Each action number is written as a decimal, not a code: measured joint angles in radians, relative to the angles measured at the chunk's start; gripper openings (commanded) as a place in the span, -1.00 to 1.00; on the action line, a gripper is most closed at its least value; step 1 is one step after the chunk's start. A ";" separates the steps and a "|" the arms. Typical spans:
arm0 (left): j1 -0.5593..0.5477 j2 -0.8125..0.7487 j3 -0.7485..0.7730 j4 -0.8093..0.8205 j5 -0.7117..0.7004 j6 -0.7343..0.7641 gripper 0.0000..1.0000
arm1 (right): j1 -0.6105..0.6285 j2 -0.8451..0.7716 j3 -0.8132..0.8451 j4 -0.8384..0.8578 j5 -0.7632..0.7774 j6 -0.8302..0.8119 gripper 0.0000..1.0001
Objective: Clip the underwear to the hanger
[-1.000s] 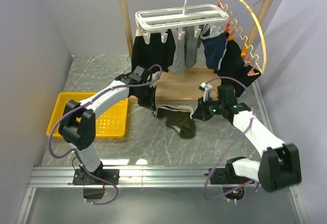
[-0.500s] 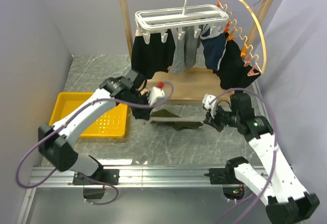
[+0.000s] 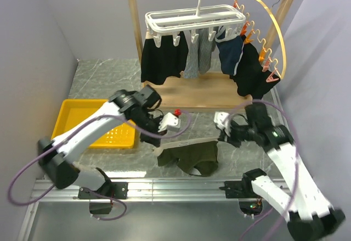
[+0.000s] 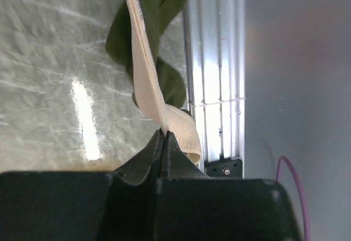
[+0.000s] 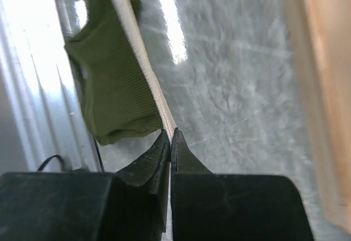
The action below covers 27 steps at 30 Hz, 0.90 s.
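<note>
The olive-green underwear (image 3: 189, 157) with a beige waistband hangs stretched between my two grippers, above the table's near middle. My left gripper (image 3: 155, 140) is shut on the waistband's left end; in the left wrist view the beige band (image 4: 148, 87) runs out of the closed jaws (image 4: 164, 133). My right gripper (image 3: 221, 136) is shut on the waistband's right end, with the band (image 5: 143, 60) leaving its closed jaws (image 5: 171, 133). The white grid hanger (image 3: 194, 20) with dangling clips hangs from the wooden rod at the back, well above and behind the underwear.
Black (image 3: 163, 60), striped grey (image 3: 198, 54) and navy (image 3: 230, 51) garments hang from the hanger's clips. A wooden hoop with orange clips (image 3: 271, 38) hangs at the right. A yellow basket (image 3: 74, 120) sits at the left. The wooden rack base (image 3: 205, 93) lies behind; a metal rail (image 3: 164, 186) runs along the near edge.
Both grippers have lifted the underwear off the table and drawn it toward the near edge, pulling the waistband taut so that the fabric now hangs below it.
</note>
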 measured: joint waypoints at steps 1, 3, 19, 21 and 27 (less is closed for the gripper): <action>0.008 0.041 0.002 0.003 0.001 -0.003 -0.90 | 0.000 0.049 -0.010 0.031 0.014 0.014 -1.00; 0.038 0.141 0.005 0.028 0.000 -0.025 -0.85 | -0.002 0.183 -0.027 0.111 0.051 0.045 -1.00; 0.237 0.509 0.116 0.410 -0.056 -0.367 -0.30 | -0.075 0.591 0.001 0.365 0.212 0.192 -1.00; 0.244 0.512 0.072 0.454 -0.078 -0.420 -0.05 | -0.075 0.620 0.001 0.367 0.223 0.201 -1.00; 0.338 0.450 -0.036 0.570 -0.100 -0.528 0.25 | -0.076 0.663 0.001 0.380 0.230 0.227 -1.00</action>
